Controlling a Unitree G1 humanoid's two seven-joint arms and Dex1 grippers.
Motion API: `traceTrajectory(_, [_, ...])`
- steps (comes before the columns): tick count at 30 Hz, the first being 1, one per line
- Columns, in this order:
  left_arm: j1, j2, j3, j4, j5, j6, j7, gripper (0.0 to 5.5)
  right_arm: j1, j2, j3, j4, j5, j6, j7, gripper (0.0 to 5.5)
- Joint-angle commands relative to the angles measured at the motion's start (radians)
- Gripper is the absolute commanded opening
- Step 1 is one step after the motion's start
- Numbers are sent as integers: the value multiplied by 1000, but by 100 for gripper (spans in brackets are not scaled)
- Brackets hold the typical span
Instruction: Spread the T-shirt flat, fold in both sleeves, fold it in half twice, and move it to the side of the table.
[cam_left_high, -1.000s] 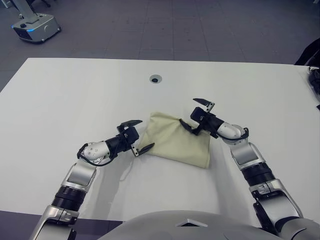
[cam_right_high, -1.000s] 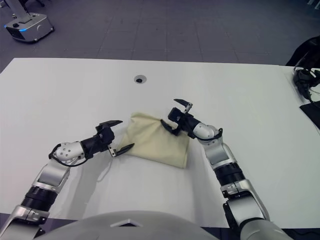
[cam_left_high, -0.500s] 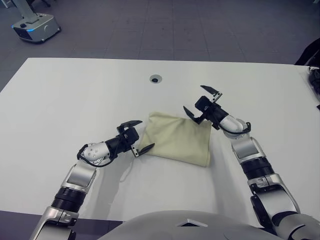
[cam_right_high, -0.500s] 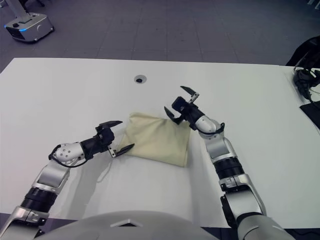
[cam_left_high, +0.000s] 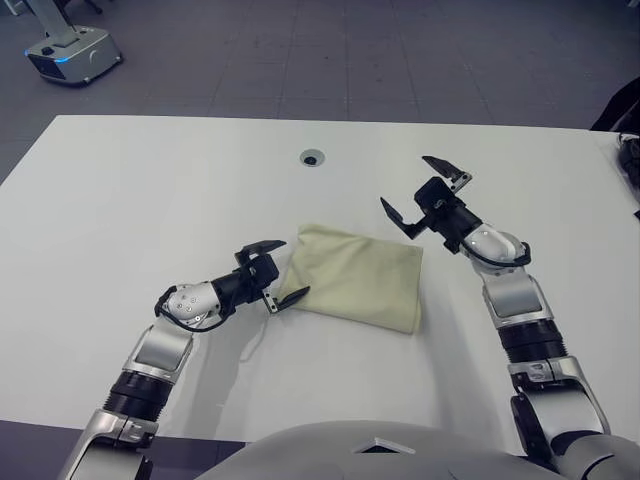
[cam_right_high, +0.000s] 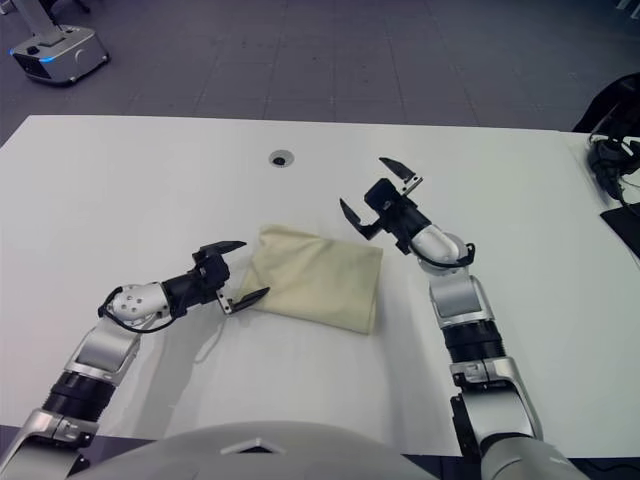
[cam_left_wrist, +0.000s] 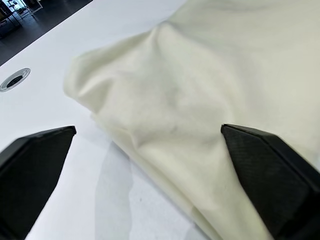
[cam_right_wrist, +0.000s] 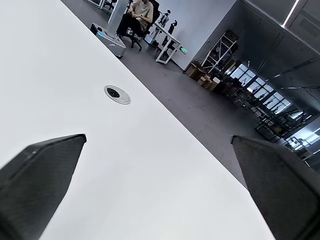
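Two pincers flank one folded cream T-shirt (cam_left_high: 352, 277), which lies as a compact bundle near the middle of the white counter (cam_left_high: 150, 180). The left pincer (cam_left_high: 290, 268) sits low, just beside the shirt's left edge. Its fingers are spread wide and grip nothing, and its lower fingertip reaches the cloth's near corner; whether it touches cannot be told. The right pincer (cam_left_high: 404, 180) hangs above the counter, near the shirt's far right corner and apart from it, its fingers also wide apart and empty. A round cable port (cam_left_high: 312, 157) is set in the counter beyond the shirt.
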Motion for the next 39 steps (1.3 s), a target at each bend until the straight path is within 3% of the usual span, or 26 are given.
traceTrajectory(1, [22,18,-24,46,37,21,-16,540,31,25,44,-67,83,30,107,537])
traceTrajectory(6, [-33,-14,73,36,-93,37,-22,540,15,70,105,-136,310,193,349,537])
traceTrajectory(12, [-138,-65,295,-64,-445,191,-26,540,-27,149,106,-80,406,291,395,537])
traceTrajectory(20, [-235,-85,453,-37,-535,271,125,540,-21,201,241,18,316,247,448,537])
traceTrajectory(28, [-263,-98,436,13,-474,248,167,540,-124,276,345,441,95,185,313,537])
traceTrajectory(39, [-234,-117,382,0,-441,223,99,540,-128,137,65,615,273,215,427,537])
